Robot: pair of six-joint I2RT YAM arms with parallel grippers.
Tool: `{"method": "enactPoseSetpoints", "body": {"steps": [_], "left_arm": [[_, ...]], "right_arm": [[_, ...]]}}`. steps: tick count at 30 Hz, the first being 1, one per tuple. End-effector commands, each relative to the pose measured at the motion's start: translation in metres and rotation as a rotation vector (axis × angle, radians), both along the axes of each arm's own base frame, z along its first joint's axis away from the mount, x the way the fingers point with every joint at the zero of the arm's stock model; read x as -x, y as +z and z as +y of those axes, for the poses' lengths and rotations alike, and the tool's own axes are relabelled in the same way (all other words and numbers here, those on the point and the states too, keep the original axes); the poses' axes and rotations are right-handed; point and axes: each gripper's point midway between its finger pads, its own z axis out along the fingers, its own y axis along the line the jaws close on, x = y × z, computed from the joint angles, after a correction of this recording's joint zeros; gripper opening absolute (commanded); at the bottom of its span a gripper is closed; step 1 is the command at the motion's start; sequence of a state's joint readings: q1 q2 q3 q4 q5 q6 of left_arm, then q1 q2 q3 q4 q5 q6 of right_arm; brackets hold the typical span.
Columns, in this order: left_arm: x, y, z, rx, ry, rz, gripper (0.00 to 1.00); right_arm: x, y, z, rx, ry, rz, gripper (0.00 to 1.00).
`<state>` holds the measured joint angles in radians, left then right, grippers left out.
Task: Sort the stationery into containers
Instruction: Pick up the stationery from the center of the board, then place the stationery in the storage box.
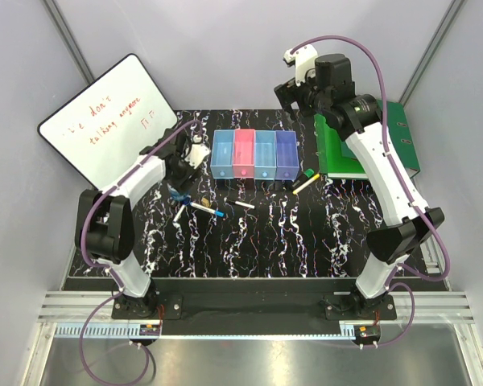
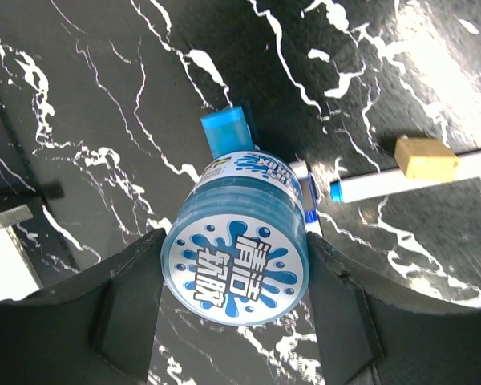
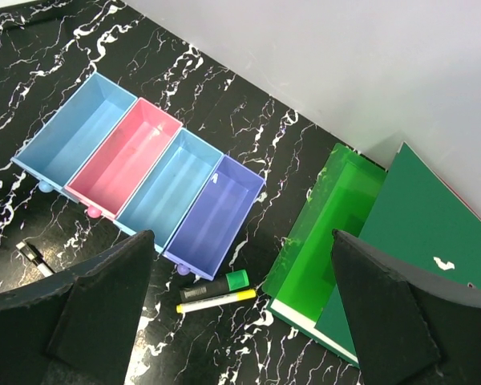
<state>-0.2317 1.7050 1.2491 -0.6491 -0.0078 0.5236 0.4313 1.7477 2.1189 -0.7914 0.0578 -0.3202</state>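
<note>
- Grip check first: L gripper (image 2: 235,241) has its fingers (image 2: 128,305) pressed against both sides of the round blue roll (image 2: 232,281), printed face toward the wrist cam. It looks pinched. I can't tell from these views whether it's off the table.
- Roll is at the table's left side, well apart from the bin row (image 1: 244,170). A blue block (image 2: 226,132) sits right behind it, and a blue-cap marker (image 2: 309,196) is just beside the R finger.
- A 2nd white marker (image 2: 401,178) with a tan block (image 2: 423,157) touching it lies a bit further out.
- My read of the step: carry the roll to a bin. I'd lift straight up before any sideways move, else the finger likely drags the blue-cap marker along.
- Round smooth wall on flat pads prob. wants to pivot or slip, so I'd go slow w/ no wrist twist.
- Blue bin (image 1: 223,153) is the nearest end. I'd come in from above, lower the roll inside the walls, then release.
- R gripper (image 3: 242,237) hangs high beyond the bins, fingers spread wide, holding nothing. It looks down on the green-cap marker (image 3: 216,286) and the highlighter (image 3: 216,302) near the binders (image 3: 369,233).
- I'd leave the R arm parked while the L arm crosses.
</note>
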Motion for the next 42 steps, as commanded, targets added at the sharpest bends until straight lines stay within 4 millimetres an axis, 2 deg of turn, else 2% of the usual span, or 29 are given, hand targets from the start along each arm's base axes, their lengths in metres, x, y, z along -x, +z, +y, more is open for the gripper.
{"method": "enactPoseSetpoints", "body": {"steps": [1, 3, 4, 6, 7, 10, 11, 12, 13, 14, 15, 16, 17, 18, 19, 20, 21, 22, 23, 24, 25, 26, 27, 28, 30, 34, 42], "left_arm": [[-0.027, 0.070, -0.005, 0.043, 0.012, -0.156, 0.00], [-0.027, 0.087, -0.012, 0.079, 0.005, -0.164, 0.00], [-0.035, 0.107, -0.016, 0.100, -0.001, -0.206, 0.00], [-0.037, 0.121, -0.020, 0.112, -0.004, -0.221, 0.00], [-0.042, 0.137, -0.024, 0.128, -0.014, -0.251, 0.00], [-0.049, 0.152, -0.035, 0.145, -0.052, -0.281, 0.00], [-0.053, 0.149, -0.038, 0.140, -0.069, -0.275, 0.00], [-0.057, 0.154, -0.044, 0.145, -0.085, -0.288, 0.00], [-0.060, 0.153, -0.048, 0.151, -0.098, -0.285, 0.00], [-0.065, 0.143, -0.052, 0.151, -0.109, -0.262, 0.00], [-0.072, 0.149, -0.059, 0.165, -0.125, -0.278, 0.00], [-0.076, 0.147, -0.065, 0.179, -0.138, -0.271, 0.00], [-0.084, 0.136, -0.071, 0.180, -0.149, -0.251, 0.00], [-0.091, 0.145, -0.080, 0.194, -0.165, -0.274, 0.00], [-0.100, 0.133, -0.087, 0.197, -0.174, -0.253, 0.00], [-0.106, 0.131, -0.093, 0.202, -0.178, -0.252, 0.00], [-0.116, 0.143, -0.103, 0.214, -0.195, -0.288, 0.00], [-0.124, 0.128, -0.109, 0.210, -0.202, -0.265, 0.00], [-0.130, 0.125, -0.114, 0.211, -0.209, -0.266, 0.00], [-0.138, 0.134, -0.123, 0.218, -0.224, -0.296, 0.00], [-0.145, 0.117, -0.128, 0.213, -0.228, -0.272, 0.00], [-0.150, 0.113, -0.133, 0.207, -0.240, -0.275, 0.00], [-0.157, 0.118, -0.137, 0.205, -0.244, -0.296, 0.00], [-0.163, 0.105, -0.140, 0.200, -0.250, -0.283, 0.00], [-0.171, 0.106, -0.144, 0.200, -0.255, -0.305, 0.00], [-0.185, 0.094, -0.150, 0.196, -0.262, -0.324, 0.00], [-0.192, 0.066, -0.157, 0.175, -0.268, -0.308, 0.00]], "right_arm": [[0.010, 0.027, -0.004, -0.023, -0.006, -0.063, 0.98], [0.011, 0.028, -0.004, -0.023, -0.007, -0.065, 0.98], [0.009, 0.027, -0.004, -0.020, -0.009, -0.065, 0.99], [0.009, 0.026, -0.005, -0.015, -0.012, -0.065, 0.99], [0.009, 0.026, -0.006, -0.013, -0.016, -0.066, 0.98], [0.006, 0.027, -0.012, 0.007, -0.046, -0.081, 0.99], [0.005, 0.026, -0.015, 0.016, -0.062, -0.084, 0.99], [0.004, 0.023, -0.022, 0.032, -0.100, -0.086, 0.99], [0.002, 0.025, -0.026, 0.033, -0.122, -0.103, 0.99], [0.002, 0.026, -0.030, 0.038, -0.145, -0.112, 0.99], [-0.001, 0.020, -0.039, 0.062, -0.196, -0.111, 1.00], [-0.002, 0.022, -0.044, 0.065, -0.224, -0.127, 1.00], [-0.002, 0.023, -0.049, 0.072, -0.248, -0.137, 1.00], [-0.003, 0.018, -0.056, 0.094, -0.283, -0.134, 1.00], [-0.004, 0.020, -0.059, 0.096, -0.294, -0.144, 1.00], [-0.003, 0.020, -0.062, 0.099, -0.306, -0.145, 1.00], [-0.004, 0.016, -0.066, 0.106, -0.323, -0.144, 1.00], [-0.003, 0.015, -0.067, 0.099, -0.332, -0.144, 1.00], [-0.003, 0.014, -0.069, 0.099, -0.340, -0.143, 1.00], [-0.003, 0.011, -0.069, 0.102, -0.342, -0.137, 1.00], [-0.003, 0.009, -0.070, 0.101, -0.346, -0.133, 1.00], [-0.001, 0.010, -0.070, 0.099, -0.346, -0.134, 1.00], [-0.001, 0.008, -0.071, 0.101, -0.345, -0.130, 1.00], [0.000, 0.006, -0.071, 0.103, -0.345, -0.128, 1.00], [0.002, 0.005, -0.073, 0.109, -0.346, -0.125, 1.00], [0.006, 0.000, -0.075, 0.114, -0.344, -0.115, 1.00], [0.010, -0.018, -0.077, 0.118, -0.341, -0.074, 1.00]]}}
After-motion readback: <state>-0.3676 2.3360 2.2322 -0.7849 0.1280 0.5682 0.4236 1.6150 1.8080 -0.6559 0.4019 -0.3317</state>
